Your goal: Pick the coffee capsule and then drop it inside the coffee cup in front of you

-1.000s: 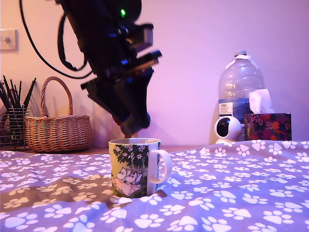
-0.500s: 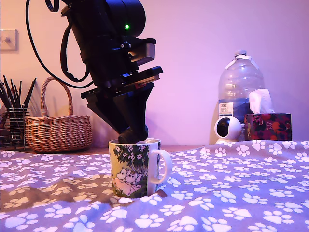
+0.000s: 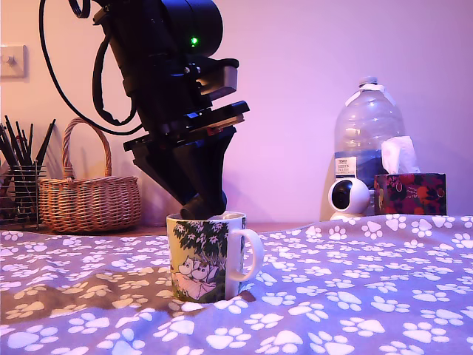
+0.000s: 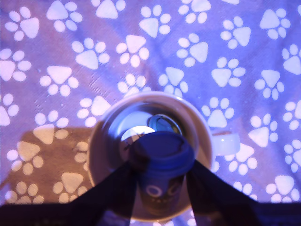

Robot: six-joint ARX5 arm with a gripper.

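- I read the fingers (image 4: 117, 188) as closed on the coffee capsule (image 4: 162, 162), one dark finger on each side of its body.
- The capsule hangs directly above the open mouth of the coffee cup (image 4: 101, 141), its long axis clearly tilted.
- In the exterior view, the fingertips sit just above the cup rim (image 3: 207, 217).
- Judgement: releasing here should drop the capsule straight in; the cup stands on the paw-print cloth (image 3: 355, 296).

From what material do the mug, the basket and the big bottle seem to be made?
The mug looks like glazed ceramic: a thick white rim and handle, a glossy printed picture. The basket seems woven wicker, with visible brown weave and a bent loop handle. The big bottle is probably clear plastic, as it is see-through with moulded ribs, though glass cannot be ruled out.
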